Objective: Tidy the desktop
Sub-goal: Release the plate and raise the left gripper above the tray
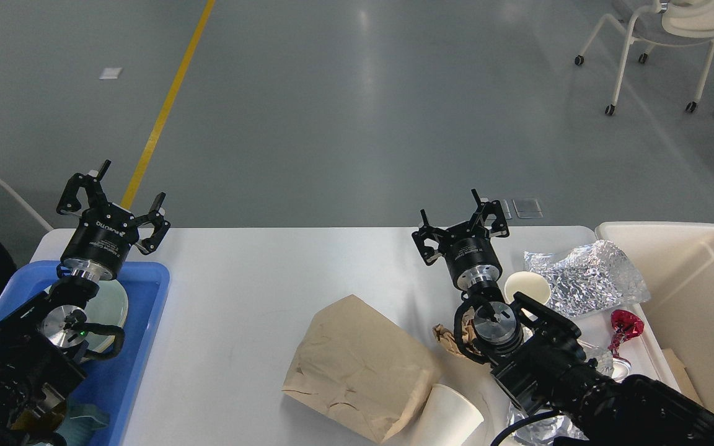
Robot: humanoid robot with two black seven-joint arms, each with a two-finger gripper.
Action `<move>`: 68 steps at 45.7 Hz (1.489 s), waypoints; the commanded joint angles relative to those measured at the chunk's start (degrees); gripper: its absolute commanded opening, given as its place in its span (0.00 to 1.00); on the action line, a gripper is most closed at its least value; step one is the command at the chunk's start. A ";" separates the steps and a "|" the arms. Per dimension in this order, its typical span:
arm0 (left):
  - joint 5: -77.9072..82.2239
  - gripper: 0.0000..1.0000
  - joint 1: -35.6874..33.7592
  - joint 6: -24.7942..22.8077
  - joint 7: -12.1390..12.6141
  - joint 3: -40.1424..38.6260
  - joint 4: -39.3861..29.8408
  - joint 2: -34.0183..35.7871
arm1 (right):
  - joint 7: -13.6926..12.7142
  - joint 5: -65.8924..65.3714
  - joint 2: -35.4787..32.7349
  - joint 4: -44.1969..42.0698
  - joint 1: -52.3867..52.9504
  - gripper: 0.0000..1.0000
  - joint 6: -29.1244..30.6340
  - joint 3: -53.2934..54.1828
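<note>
The white desktop (251, 291) spans the lower part of the head view. My left gripper (115, 201) hangs open and empty above the far left of the table, over the back edge of the blue tray (143, 322). My right gripper (461, 217) is open and empty near the table's far edge, right of centre. On the desktop lie a crumpled brown paper bag (357, 365), a tipped white paper cup (453, 418), an upright paper cup (527, 288), crumpled foil (592, 279), a red wrapper (626, 328) and a brown paper wad (447, 337).
A pale green plate (112, 303) sits in the blue tray, mostly hidden by my left arm; a teal mug's handle (87, 415) shows at the tray's front. A cream bin (698, 297) stands at the right edge. White chairs (661, 43) stand on the grey floor beyond.
</note>
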 commanded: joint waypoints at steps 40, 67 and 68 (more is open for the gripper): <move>0.17 1.00 0.12 2.45 -0.36 0.09 0.22 -0.56 | 0.00 0.00 0.01 -0.09 -0.01 1.00 0.00 0.00; 0.17 1.00 0.12 2.54 -0.36 0.00 0.22 -0.56 | 0.00 0.00 0.01 -0.09 -0.01 1.00 0.00 0.00; 0.17 1.00 0.12 2.54 -0.36 0.00 0.22 -0.65 | 0.00 0.00 0.01 -0.09 -0.01 1.00 0.00 0.00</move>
